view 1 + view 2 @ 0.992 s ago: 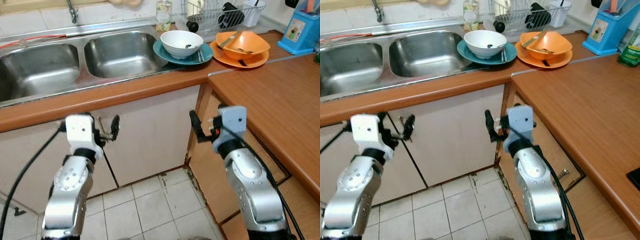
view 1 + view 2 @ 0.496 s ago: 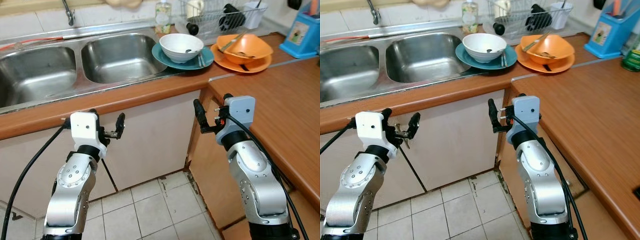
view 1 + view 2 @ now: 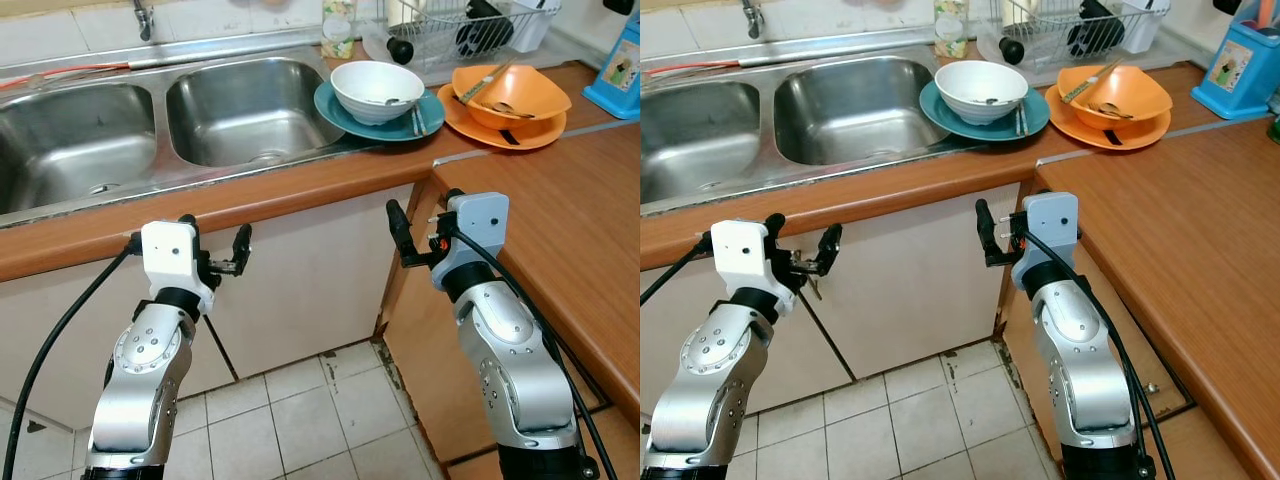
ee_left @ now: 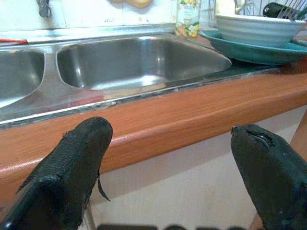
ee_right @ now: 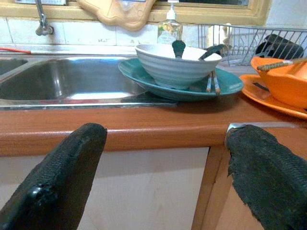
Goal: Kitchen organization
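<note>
A white bowl (image 3: pixel 377 88) with a spoon in it sits on a teal plate (image 3: pixel 340 105), chopsticks beside it, right of the double steel sink (image 3: pixel 240 110). An orange bowl (image 3: pixel 510 92) holding chopsticks rests on an orange plate (image 3: pixel 500 128) further right. My left gripper (image 3: pixel 215 240) is open below the counter edge, in front of the cabinet doors under the sink. My right gripper (image 3: pixel 422 225) is open too, at the counter's inner corner. In the right wrist view the white bowl (image 5: pixel 177 64) lies ahead between the spread fingers (image 5: pixel 62 177).
A wire dish rack (image 3: pixel 470 25) and a soap bottle (image 3: pixel 340 25) stand behind the dishes. A blue holder (image 3: pixel 625 70) is at the far right. The wooden counter (image 3: pixel 560 220) runs along my right side. Cabinet doors (image 3: pixel 310 280) and tiled floor (image 3: pixel 300 410) lie ahead.
Both arms have moved slightly toward the counter edge. The camera has shifted a little. The dishes have not moved.
</note>
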You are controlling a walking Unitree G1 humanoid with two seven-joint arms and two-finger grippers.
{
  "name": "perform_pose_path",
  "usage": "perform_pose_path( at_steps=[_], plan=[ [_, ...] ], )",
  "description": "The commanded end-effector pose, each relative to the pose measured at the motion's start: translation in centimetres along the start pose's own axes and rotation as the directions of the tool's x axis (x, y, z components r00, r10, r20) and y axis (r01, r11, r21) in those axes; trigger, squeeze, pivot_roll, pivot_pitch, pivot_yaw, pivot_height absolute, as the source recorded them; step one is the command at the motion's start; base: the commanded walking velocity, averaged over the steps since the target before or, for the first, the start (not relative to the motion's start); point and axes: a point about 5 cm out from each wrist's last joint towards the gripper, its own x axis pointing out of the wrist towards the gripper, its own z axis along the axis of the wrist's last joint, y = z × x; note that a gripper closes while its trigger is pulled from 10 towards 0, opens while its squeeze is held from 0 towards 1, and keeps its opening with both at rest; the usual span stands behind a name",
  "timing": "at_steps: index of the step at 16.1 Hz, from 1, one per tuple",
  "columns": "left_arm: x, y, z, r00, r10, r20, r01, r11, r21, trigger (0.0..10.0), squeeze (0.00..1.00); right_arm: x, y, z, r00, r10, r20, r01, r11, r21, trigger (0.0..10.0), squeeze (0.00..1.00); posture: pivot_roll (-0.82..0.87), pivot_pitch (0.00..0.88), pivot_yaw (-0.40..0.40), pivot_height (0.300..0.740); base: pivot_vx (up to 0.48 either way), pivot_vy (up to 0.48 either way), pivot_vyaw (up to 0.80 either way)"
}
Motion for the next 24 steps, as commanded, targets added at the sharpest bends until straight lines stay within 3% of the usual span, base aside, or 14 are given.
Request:
perform_pose_path(
  at_steps=[1,24],
  plan=[
    [0.07,-0.10,0.56,1.000,-0.008,0.013,0.008,1.000,0.011,10.0,0.00,0.08,0.04,0.75,1.000,0.006,0.024,-0.006,1.000,0.002,10.0,1.00,-0.02,0.000,0.031,0.740,0.307,0.000,0.00],
    [0.05,-0.14,0.56,1.000,-0.006,0.014,0.006,1.000,0.008,10.0,0.00,0.09,0.20,0.71,1.000,0.021,0.018,-0.021,1.000,-0.012,10.0,1.00,-0.03,0.000,0.026,0.740,0.342,0.000,0.00]
  ],
)
